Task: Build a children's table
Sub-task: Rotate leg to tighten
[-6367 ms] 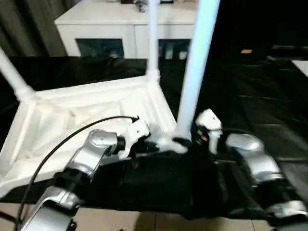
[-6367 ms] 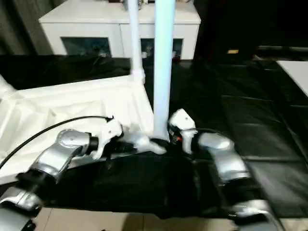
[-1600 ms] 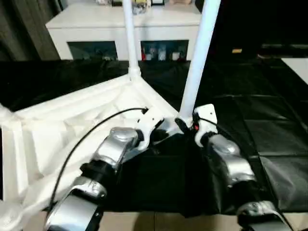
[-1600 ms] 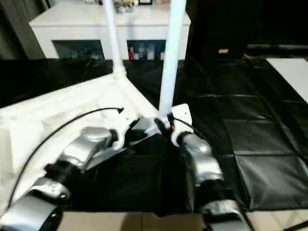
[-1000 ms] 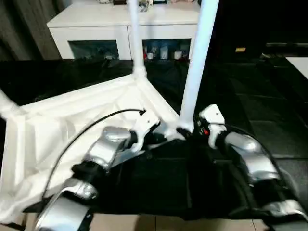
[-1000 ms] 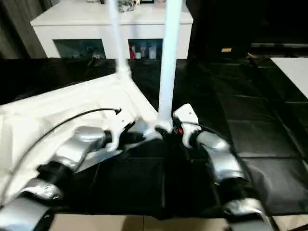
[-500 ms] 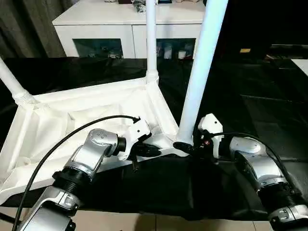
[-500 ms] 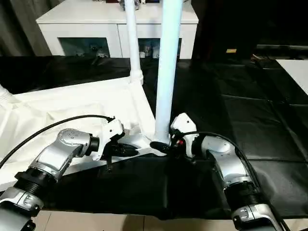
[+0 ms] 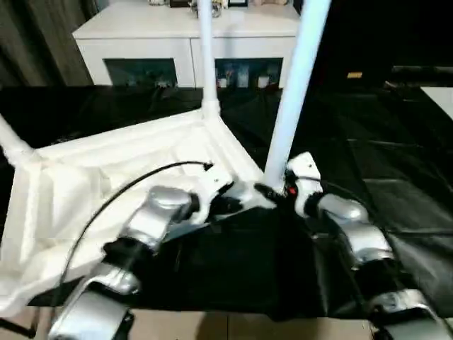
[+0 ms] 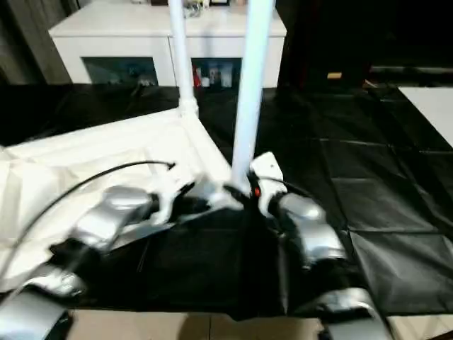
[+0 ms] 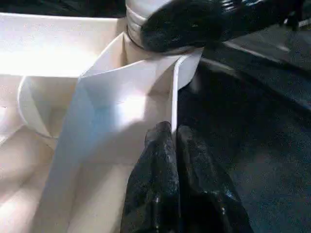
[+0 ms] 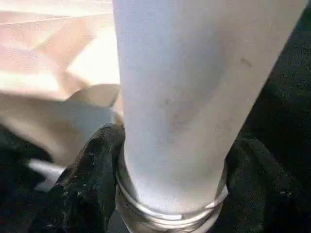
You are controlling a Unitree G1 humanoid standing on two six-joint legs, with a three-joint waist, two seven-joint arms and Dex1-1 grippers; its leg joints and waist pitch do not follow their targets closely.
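The children's table (image 9: 106,184) lies upside down on a surface draped in black sheeting (image 9: 396,177), its ribbed underside facing up. One leg (image 9: 8,142) stands in the far-left corner socket, a second leg (image 9: 206,49) in the far corner.

The left hand (image 11: 172,145) has its two black fingers pressed together on the thin rim of the top, just beside the near corner socket. That pinch is narrow; if the edge slips out, the top could likely skid or tip on the sheeting when the leg is pushed or turned.

At that corner the near leg (image 9: 294,85) stands upright in its socket. The right hand (image 12: 170,194) straddles its base, one finger (image 12: 90,179) on each side, touching the tube at the collar. Whether the grip is firm cannot be told. The leg may not be fully seated, so a loose hold could let it lean or lift out, and a sideways pull from so low could wrench the socket.
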